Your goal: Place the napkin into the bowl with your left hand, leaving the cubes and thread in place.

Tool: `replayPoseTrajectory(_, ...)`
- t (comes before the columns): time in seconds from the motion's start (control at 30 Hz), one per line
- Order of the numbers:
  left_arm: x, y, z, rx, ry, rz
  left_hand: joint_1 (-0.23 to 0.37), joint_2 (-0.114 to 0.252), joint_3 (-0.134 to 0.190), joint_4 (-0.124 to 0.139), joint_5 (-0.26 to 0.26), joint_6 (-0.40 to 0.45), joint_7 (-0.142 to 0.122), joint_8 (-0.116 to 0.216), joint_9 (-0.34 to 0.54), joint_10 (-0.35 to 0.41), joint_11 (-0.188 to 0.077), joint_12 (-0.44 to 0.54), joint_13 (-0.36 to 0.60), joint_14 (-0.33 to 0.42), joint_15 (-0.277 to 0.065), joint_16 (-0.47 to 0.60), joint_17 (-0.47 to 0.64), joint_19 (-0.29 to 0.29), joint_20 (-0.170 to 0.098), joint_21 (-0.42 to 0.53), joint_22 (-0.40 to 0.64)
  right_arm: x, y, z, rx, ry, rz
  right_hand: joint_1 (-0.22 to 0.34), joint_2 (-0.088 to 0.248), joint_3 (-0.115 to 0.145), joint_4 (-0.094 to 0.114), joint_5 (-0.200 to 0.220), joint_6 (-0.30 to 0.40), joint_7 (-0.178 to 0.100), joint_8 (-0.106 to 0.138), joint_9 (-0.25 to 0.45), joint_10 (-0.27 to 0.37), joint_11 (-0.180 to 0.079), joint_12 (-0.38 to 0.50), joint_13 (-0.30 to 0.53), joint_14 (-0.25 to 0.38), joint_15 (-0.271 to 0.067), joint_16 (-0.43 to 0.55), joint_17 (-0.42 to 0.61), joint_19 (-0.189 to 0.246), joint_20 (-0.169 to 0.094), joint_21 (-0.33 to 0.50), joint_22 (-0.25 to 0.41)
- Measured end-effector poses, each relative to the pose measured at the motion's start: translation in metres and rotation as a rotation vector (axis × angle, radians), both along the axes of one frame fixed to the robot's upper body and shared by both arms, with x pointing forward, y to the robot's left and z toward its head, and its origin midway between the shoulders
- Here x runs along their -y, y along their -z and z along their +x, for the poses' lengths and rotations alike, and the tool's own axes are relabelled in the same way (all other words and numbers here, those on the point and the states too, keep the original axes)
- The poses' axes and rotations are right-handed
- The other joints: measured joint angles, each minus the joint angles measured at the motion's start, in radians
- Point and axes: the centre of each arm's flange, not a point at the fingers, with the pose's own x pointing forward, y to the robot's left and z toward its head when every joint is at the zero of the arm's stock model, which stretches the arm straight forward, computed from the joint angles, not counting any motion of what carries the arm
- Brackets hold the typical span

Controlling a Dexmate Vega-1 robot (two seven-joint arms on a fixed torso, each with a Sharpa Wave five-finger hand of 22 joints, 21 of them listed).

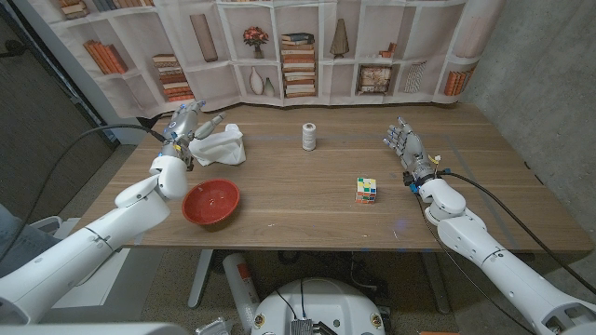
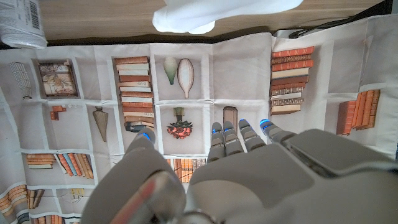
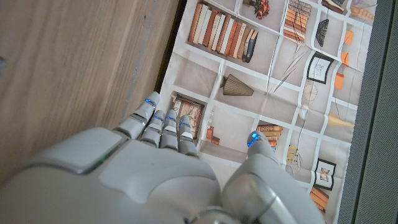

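A: Quick pass, biggest first. Wooden table (image 1: pixel 307 200) carries everything, with a printed bookshelf backdrop (image 1: pixel 307 46) hanging behind its far edge.

B: Then the arms?

A: Left robot hand (image 1: pixel 183 126) is at the far left of the table, just beside the crumpled white napkin (image 1: pixel 220 146), on the napkin's left side. Fingers look apart and nothing is in them. I can't tell whether they touch the cloth. In the left wrist view the fingers (image 2: pixel 239 138) reach out with nothing between them, and the napkin (image 2: pixel 205 12) shows only at the top edge.

B: Right one?

A: Right robot hand (image 1: pixel 406 144) is at the far right, fingers spread, holding nothing, well apart from every object. Right wrist view agrees: fingers (image 3: pixel 158 124) extended over the table edge.

B: The bowl?

A: Round red bowl (image 1: pixel 210 201) at the near left, nearer than the napkin, nothing in it.

B: Distractors?

A: Spool of pale thread (image 1: pixel 309 136) upright at the far middle. One multicoloured puzzle cube (image 1: pixel 366 189) right of centre. Both look untouched.

B: Progress?

A: Early, I'd say. Napkin on the table, not gripped, not in the bowl. Left: grasp, lift, carry nearer to the bowl, release.
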Motion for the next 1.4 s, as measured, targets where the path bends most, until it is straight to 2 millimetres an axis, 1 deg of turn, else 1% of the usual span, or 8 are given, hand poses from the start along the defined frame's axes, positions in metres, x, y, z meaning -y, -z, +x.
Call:
replayPoseTrajectory(0.4, 0.004, -0.002, 0.011, -0.025, -0.001, 0.005, 0.012, -0.004, 0.000, 0.000, 0.007, 0.000, 0.000, 0.000, 0.000, -0.001, 0.001, 0.000, 0.000, -0.004, -0.004, 0.000, 0.000, 0.000, 0.000, 0.000, 0.000, 0.000, 0.001, 0.001, 0.000, -0.002, 0.003, 0.000, 0.000, 0.000, 0.000, 0.000, 0.000, 0.000, 0.000, 0.000, 0.000, 0.000, 0.000, 0.005, 0.000, 0.000, 0.000, 0.000, 0.004, 0.004, 0.000, 0.000)
replayPoseTrajectory(0.5, 0.005, -0.003, 0.014, -0.032, 0.001, 0.007, 0.012, -0.004, 0.000, -0.008, 0.007, 0.000, 0.000, 0.000, 0.000, -0.001, 0.001, 0.000, 0.000, -0.004, -0.004, 0.000, 0.000, 0.000, 0.000, -0.004, 0.000, 0.001, 0.000, 0.001, 0.002, -0.002, 0.003, 0.000, 0.000, 0.000, 0.000, 0.000, 0.000, 0.000, 0.000, 0.000, 0.000, 0.000, 0.000, 0.005, 0.000, 0.000, 0.000, 0.000, 0.004, 0.004, 0.000, 0.000)
replayPoseTrajectory(0.6, 0.007, -0.004, 0.016, -0.039, 0.003, 0.010, 0.016, -0.007, 0.000, -0.008, 0.011, -0.005, -0.005, -0.005, 0.000, -0.001, 0.002, 0.000, 0.000, -0.007, 0.000, 0.000, 0.000, 0.000, 0.000, -0.004, 0.000, 0.000, 0.000, 0.001, 0.002, -0.003, 0.004, 0.000, 0.000, 0.000, 0.000, 0.000, 0.000, 0.000, 0.000, 0.000, 0.000, 0.000, 0.000, 0.005, 0.000, 0.000, 0.000, 0.000, 0.004, 0.004, -0.006, 0.000)
replayPoseTrajectory(0.83, 0.007, -0.003, 0.021, -0.061, 0.009, 0.002, 0.020, -0.004, -0.004, -0.012, 0.012, -0.005, -0.005, -0.005, 0.000, -0.001, 0.002, -0.004, 0.000, -0.007, 0.000, 0.000, 0.000, -0.006, 0.005, -0.004, 0.000, 0.000, 0.000, 0.002, 0.002, -0.003, 0.004, 0.005, 0.005, 0.000, 0.000, 0.000, 0.000, 0.000, 0.000, 0.000, 0.000, 0.000, 0.000, 0.005, 0.000, 0.000, 0.000, 0.000, 0.004, 0.004, -0.008, 0.000)
replayPoseTrajectory(0.9, 0.007, -0.003, 0.022, -0.065, 0.012, -0.007, 0.025, -0.009, -0.003, -0.013, 0.012, -0.005, -0.005, -0.005, 0.000, -0.001, 0.002, -0.004, 0.000, -0.010, -0.003, 0.000, 0.000, -0.010, 0.002, -0.004, 0.000, 0.000, 0.000, 0.002, 0.002, -0.004, 0.004, 0.005, 0.005, 0.000, 0.000, 0.000, 0.000, 0.000, 0.000, 0.000, 0.000, 0.000, 0.000, 0.005, 0.000, 0.000, 0.000, 0.000, 0.003, 0.004, -0.008, 0.000)
replayPoseTrajectory(1.13, 0.006, -0.002, 0.027, -0.103, 0.017, -0.028, 0.034, -0.008, -0.004, -0.021, 0.012, -0.009, -0.009, -0.005, 0.000, -0.013, 0.011, -0.008, 0.000, -0.013, -0.006, 0.000, 0.000, -0.010, 0.002, -0.004, 0.000, -0.001, -0.001, 0.002, 0.002, -0.005, 0.003, 0.005, 0.005, 0.000, 0.000, 0.000, 0.002, -0.002, 0.000, 0.000, 0.000, 0.000, 0.000, 0.005, 0.002, 0.002, 0.000, 0.000, 0.003, 0.004, -0.008, 0.005)
replayPoseTrajectory(1.23, 0.007, -0.002, 0.029, -0.116, 0.016, -0.031, 0.038, -0.012, -0.004, -0.021, 0.012, -0.011, -0.011, -0.005, 0.000, -0.017, 0.007, -0.008, 0.000, -0.013, -0.006, 0.000, 0.000, -0.010, 0.002, -0.004, 0.000, -0.001, -0.001, 0.003, 0.001, -0.005, 0.003, 0.005, 0.005, 0.000, 0.000, 0.000, 0.006, -0.006, 0.000, 0.000, 0.000, 0.000, 0.000, 0.005, 0.002, 0.002, 0.000, 0.000, 0.003, 0.004, -0.008, 0.005)
replayPoseTrajectory(1.4, 0.008, -0.002, 0.031, -0.137, 0.006, -0.034, 0.052, -0.018, -0.005, -0.028, 0.012, -0.019, -0.014, -0.009, 0.000, -0.023, 0.012, -0.008, 0.005, -0.015, -0.004, 0.000, 0.000, -0.009, 0.013, -0.004, 0.000, -0.001, -0.001, 0.003, 0.000, -0.005, 0.003, 0.005, 0.005, -0.004, -0.004, 0.000, 0.006, -0.005, 0.000, 0.000, 0.004, -0.004, 0.000, 0.005, 0.002, 0.002, 0.000, 0.000, 0.003, 0.004, -0.011, 0.005)
